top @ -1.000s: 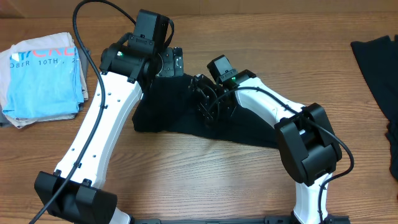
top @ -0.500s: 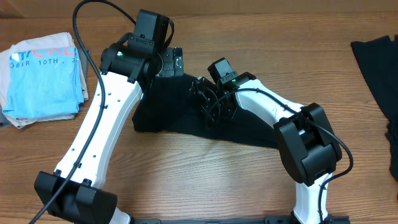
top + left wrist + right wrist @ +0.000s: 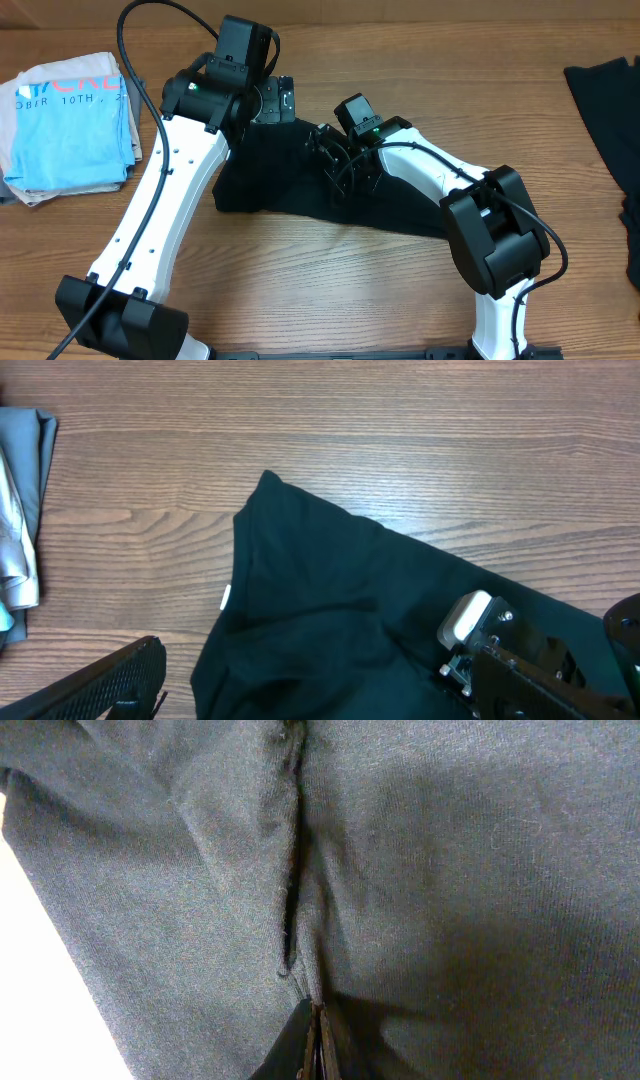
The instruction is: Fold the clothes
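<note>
blue shirt [image 3: 68, 130] left of black t-shirt [image 3: 270, 185], garment [image 3: 608, 115] right

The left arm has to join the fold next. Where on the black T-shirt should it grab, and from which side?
Probably the pointed corner of the black T-shirt, approached from the bare table beyond it: it lies flat with both edges free, clear of the right gripper, shut on a mid-shirt ridge.

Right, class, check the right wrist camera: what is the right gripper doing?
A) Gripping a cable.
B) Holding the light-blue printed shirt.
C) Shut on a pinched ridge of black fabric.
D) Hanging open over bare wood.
C: the right gripper is closed, and a pucker of the black T-shirt runs straight into its tips.
</note>
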`<control>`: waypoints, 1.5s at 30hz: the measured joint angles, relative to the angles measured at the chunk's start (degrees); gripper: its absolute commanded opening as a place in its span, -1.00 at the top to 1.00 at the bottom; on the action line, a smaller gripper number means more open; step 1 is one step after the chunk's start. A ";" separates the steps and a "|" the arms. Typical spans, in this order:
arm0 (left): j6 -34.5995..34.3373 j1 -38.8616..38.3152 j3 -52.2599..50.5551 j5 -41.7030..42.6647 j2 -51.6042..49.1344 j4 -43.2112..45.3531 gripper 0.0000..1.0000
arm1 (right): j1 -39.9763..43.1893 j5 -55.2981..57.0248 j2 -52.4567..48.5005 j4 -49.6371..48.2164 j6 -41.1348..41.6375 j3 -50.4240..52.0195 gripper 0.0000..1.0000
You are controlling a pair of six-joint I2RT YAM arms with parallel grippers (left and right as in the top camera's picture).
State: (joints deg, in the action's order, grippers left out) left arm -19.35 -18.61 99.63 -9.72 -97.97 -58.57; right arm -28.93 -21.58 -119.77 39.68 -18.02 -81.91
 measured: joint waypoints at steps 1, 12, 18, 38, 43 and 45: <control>0.00 0.00 0.00 0.00 0.00 -0.02 -1.00 | 0.00 -0.02 0.00 0.07 0.02 0.00 0.92; 0.00 0.00 0.00 0.00 0.00 -0.02 -1.00 | -0.04 -1.70 0.02 7.02 2.91 -2.23 0.92; 0.00 0.00 0.00 0.00 0.00 -0.02 -1.00 | -0.98 -1.84 0.02 7.52 6.29 -2.51 0.92; 0.00 0.00 0.00 -0.02 0.00 -0.02 -1.00 | -5.29 -3.74 -0.15 8.72 11.69 -2.51 -0.01; 0.00 0.00 0.00 -0.02 0.00 0.02 -0.99 | -5.18 -7.19 -0.37 10.62 12.04 -2.51 -0.14; 0.00 0.00 0.00 0.00 0.00 -0.02 -1.00 | -5.20 -7.87 -0.44 11.08 12.04 -2.51 -0.15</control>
State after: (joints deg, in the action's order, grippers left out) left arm -19.35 -18.61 99.63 -9.72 -97.97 -58.59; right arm -34.13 -29.45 -120.20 50.76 -5.98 -84.42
